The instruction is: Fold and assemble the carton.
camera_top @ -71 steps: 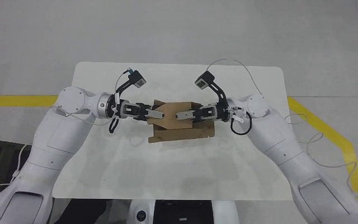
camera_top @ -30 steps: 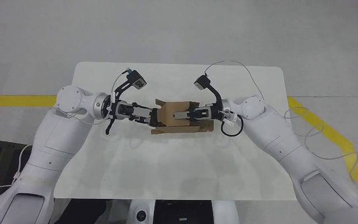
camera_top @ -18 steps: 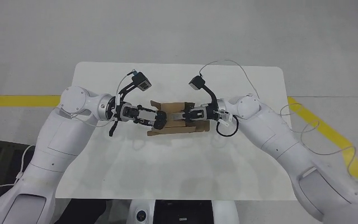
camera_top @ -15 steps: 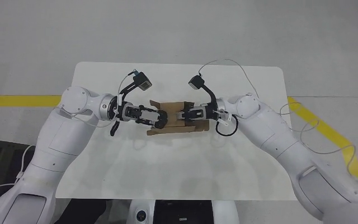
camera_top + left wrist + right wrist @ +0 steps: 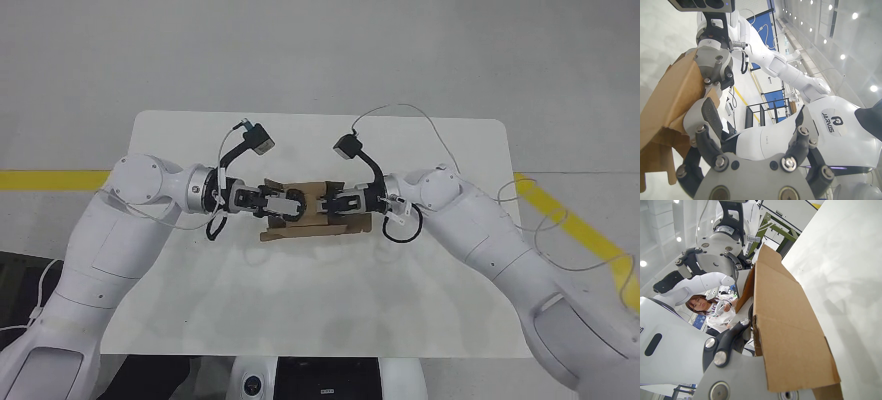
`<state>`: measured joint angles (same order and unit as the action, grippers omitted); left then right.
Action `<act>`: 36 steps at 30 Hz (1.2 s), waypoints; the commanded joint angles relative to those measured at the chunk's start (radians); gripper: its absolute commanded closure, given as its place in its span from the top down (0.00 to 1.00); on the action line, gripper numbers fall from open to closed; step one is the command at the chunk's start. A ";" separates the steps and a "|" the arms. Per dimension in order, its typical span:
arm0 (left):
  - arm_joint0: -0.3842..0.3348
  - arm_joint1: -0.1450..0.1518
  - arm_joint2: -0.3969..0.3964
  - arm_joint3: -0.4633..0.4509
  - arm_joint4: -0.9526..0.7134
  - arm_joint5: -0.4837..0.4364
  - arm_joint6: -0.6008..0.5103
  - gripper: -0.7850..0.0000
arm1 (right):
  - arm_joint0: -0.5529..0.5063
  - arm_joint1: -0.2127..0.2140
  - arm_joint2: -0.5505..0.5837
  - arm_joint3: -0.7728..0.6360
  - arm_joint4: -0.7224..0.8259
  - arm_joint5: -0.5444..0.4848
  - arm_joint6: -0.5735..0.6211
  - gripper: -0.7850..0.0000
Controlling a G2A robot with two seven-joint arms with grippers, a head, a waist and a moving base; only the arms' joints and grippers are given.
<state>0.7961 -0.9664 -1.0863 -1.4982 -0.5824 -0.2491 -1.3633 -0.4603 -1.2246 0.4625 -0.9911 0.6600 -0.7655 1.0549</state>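
The left gripper (image 5: 288,204) is hovering at the carton's (image 5: 318,226) left end with its jaws standing wide apart. In the left wrist view one finger (image 5: 710,113) is leaning its outer side against a flap, while the other is touching nothing. The carton is held up in the air, partly folded, above the middle of the table (image 5: 300,290), between the two grippers. It is running off the edge of both wrist views, and its inside is hard to make out. The right gripper (image 5: 326,203) is pinching the carton's upper edge, jaws closed on the cardboard. In the right wrist view a panel is hiding one of its fingers.
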 commanded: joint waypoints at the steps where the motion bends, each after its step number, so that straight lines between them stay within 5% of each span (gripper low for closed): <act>1: 0.006 0.002 -0.013 0.005 -0.009 -0.002 0.000 1.00 | -0.001 0.005 0.004 0.004 0.003 -0.005 -0.005 0.00; 17: 0.025 0.013 -0.070 0.073 0.032 0.002 0.028 1.00 | -0.032 0.065 0.026 -0.095 0.036 0.062 0.062 0.00; 36: 0.028 0.012 -0.073 0.027 -0.002 0.000 -0.009 1.00 | -0.011 0.034 -0.030 -0.134 0.076 0.095 0.095 0.00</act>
<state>0.8242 -0.9547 -1.1599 -1.4736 -0.5877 -0.2496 -1.3750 -0.4718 -1.1905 0.4318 -1.1261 0.7356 -0.6671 1.1533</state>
